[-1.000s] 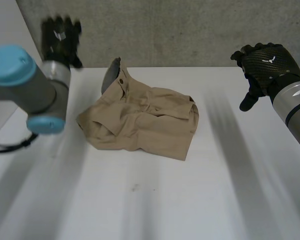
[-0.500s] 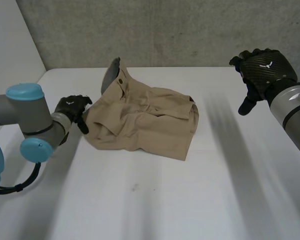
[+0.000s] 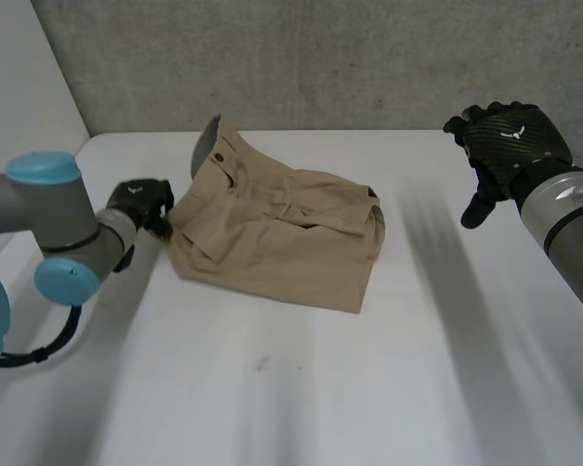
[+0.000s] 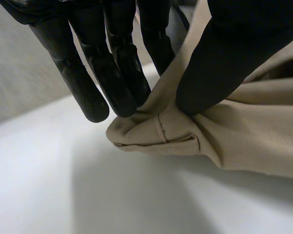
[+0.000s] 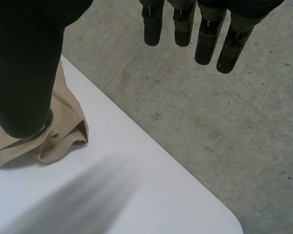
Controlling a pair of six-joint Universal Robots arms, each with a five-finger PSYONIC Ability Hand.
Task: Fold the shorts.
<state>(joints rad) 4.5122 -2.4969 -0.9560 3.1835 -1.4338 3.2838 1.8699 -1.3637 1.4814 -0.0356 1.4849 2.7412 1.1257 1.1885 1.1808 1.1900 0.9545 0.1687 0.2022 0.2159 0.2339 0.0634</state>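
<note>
The near part of the white table [image 3: 272, 388] is bare. Farther in, left of centre, the tan shorts [image 3: 282, 233] lie rumpled and partly folded, their right edge thick with layers. The left arm [image 3: 49, 214] reaches in from the left, and the left hand [image 3: 141, 206] is at the shorts' left edge. In the left wrist view its thumb [image 4: 224, 53] and fingers [image 4: 122, 73] pinch a bunched fold of the cloth [image 4: 161, 131] between them, lifted just off the table. At the shorts' far left corner the waistband stands up, showing a button [image 3: 220, 156] and grey lining [image 3: 206, 146]. Far right, well apart from the shorts, the right hand [image 3: 510, 146] hangs above the table, its fingers [image 5: 205, 34] straight and spread, holding nothing. A grey wall [image 3: 350, 58] stands behind the table.
</note>
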